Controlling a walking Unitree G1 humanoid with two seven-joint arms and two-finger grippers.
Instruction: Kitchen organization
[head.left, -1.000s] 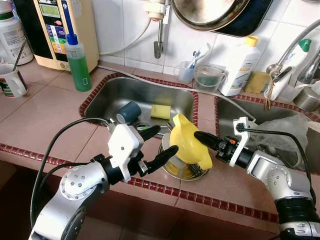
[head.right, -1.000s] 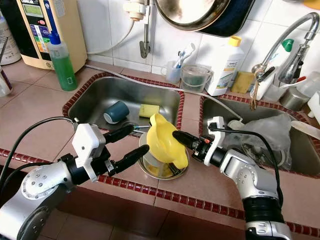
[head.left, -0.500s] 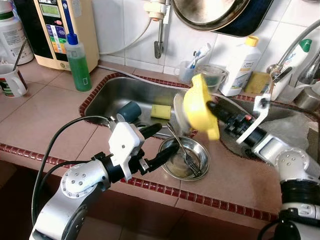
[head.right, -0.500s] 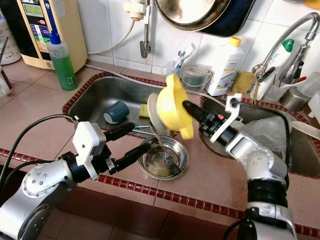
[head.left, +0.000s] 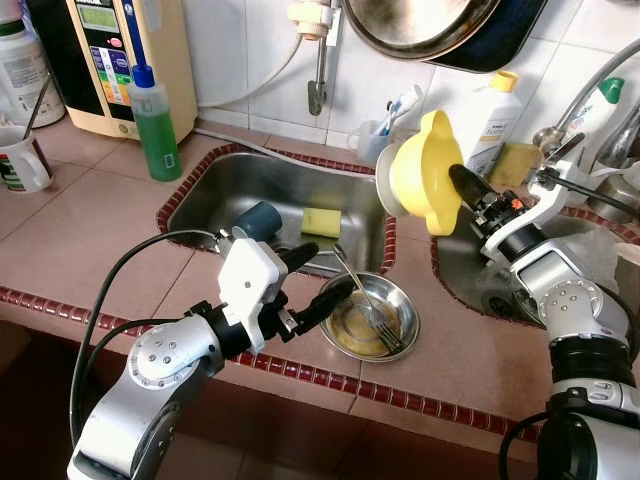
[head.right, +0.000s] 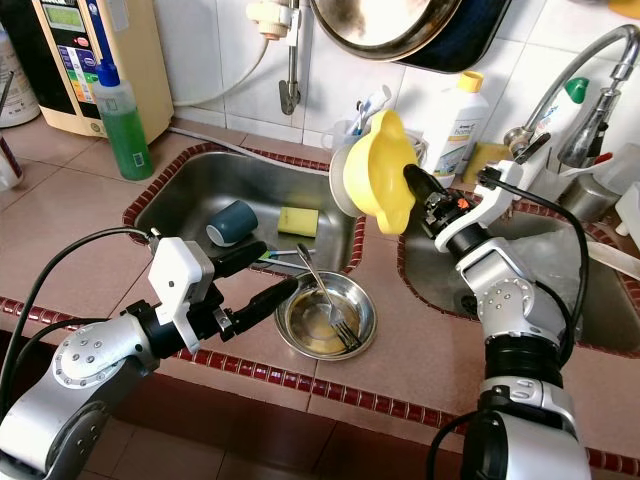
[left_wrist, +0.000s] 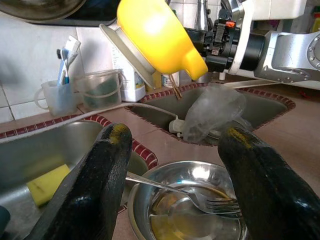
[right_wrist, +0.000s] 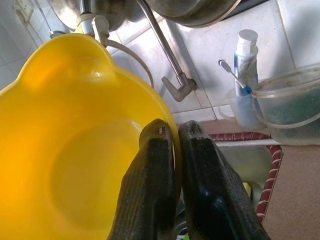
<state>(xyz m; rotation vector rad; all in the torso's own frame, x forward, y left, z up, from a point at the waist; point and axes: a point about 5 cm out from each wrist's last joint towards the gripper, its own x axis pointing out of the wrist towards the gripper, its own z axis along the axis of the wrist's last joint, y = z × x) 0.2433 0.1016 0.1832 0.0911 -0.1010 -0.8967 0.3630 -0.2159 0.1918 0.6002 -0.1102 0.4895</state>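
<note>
1. Nearest you, at about 7 o'clock in the head views, your left tool hangs just above the tiled counter with its two black fingers spread wide and gripping nothing.
2. Right past those fingertips, at roughly 6 o'clock, you see the steel bowl sitting on the counter's front strip, between the two sinks. A fork lies in it, its handle leaning over the rim toward the left sink, and a yellowish film coats the bottom.
3. Beyond the bowl at 11 o'clock lies the left sink. In it you have a dark blue cup tipped on its side and a yellow sponge lying flat beside it.
4. At 1 o'clock your right tool is raised over the divider between the sinks. Its fingers are pinched narrow on the rim of the yellow bowl, one inside and one outside. The bowl is held on edge, well clear of the counter, with its open side facing your right arm.
5. Below that arm, at 3 o'clock, the right sink holds a crumpled clear plastic bag.
6. Farthest back, along the wall, you can pick out a green soap bottle at 10 o'clock, a clear tub and toothbrush cup at 12, and a white bottle with a yellow cap at 1.
</note>
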